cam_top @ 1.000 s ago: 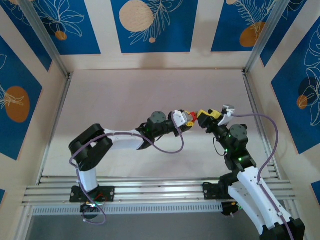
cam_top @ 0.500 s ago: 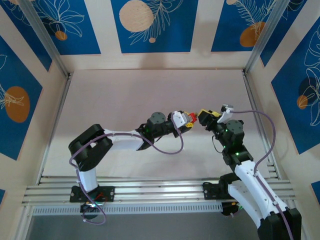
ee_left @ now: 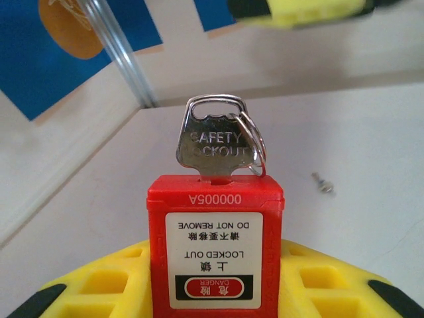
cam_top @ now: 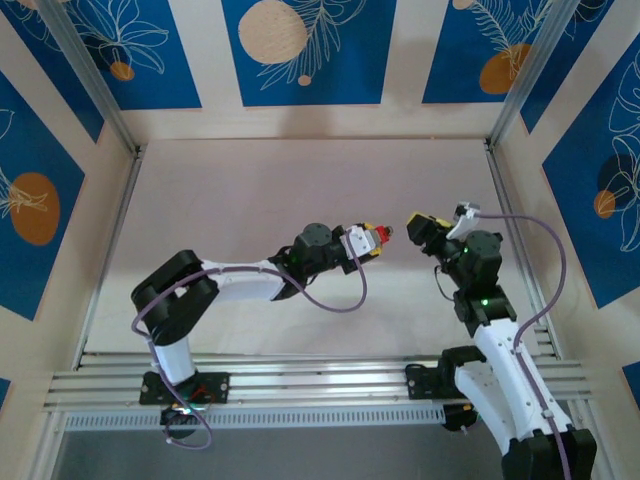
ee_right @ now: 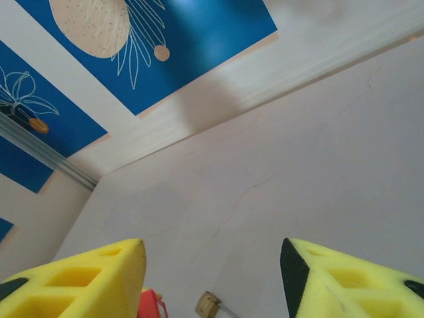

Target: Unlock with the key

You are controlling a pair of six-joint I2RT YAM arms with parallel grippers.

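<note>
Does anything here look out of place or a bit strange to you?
One thing: a tiny loose metal piece, like a screw, lies alone on the table beyond the red padlock gripped by the left end effector. What it came from cannot be told. The key sits in the padlock's keyhole.

Pale table (cam_top: 250, 200) bears 1 small metal bit (ee_left: 324, 183).

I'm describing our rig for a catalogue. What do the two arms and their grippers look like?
The left arm and right arm both have white links joined by round black joints, with small green lights. A lilac cable loops along each. The left gripper and right gripper carry chunky yellow fingers with square recesses and black trim.
</note>
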